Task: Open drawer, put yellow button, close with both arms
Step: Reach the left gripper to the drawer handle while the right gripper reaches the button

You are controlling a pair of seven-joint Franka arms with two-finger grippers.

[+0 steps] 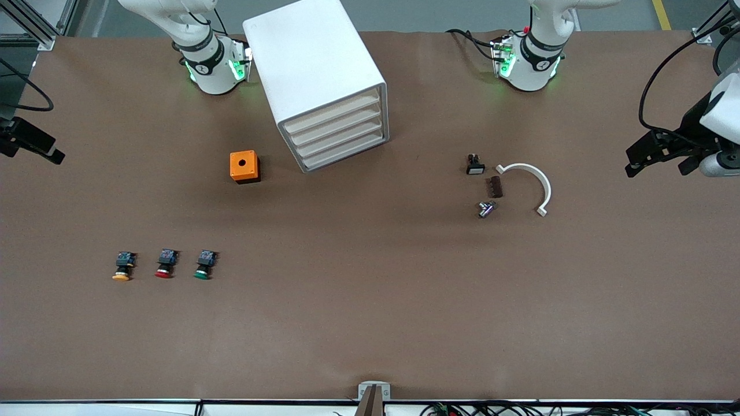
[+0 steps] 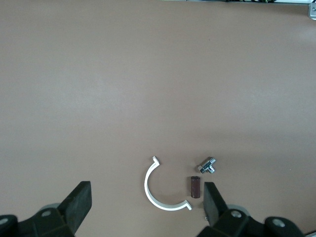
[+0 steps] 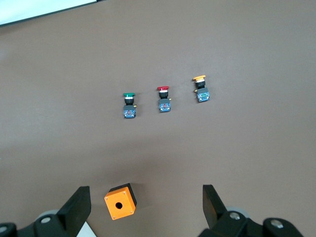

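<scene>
Front view: drawer (image 1: pixel 330 114) shut, yellow button (image 1: pixel 123 267) beside red button (image 1: pixel 165 264).

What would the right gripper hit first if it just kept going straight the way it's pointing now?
Probably the orange cube with a hole. The right gripper, fingers wide open, points down at the table, and the cube lies between its fingers in the right wrist view. Depth is unclear, so it might meet bare table beside it.

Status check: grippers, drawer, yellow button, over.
Left gripper and right gripper open, empty. Top drawer shut. Yellow button on table beside red button. Nothing blocking.
</scene>
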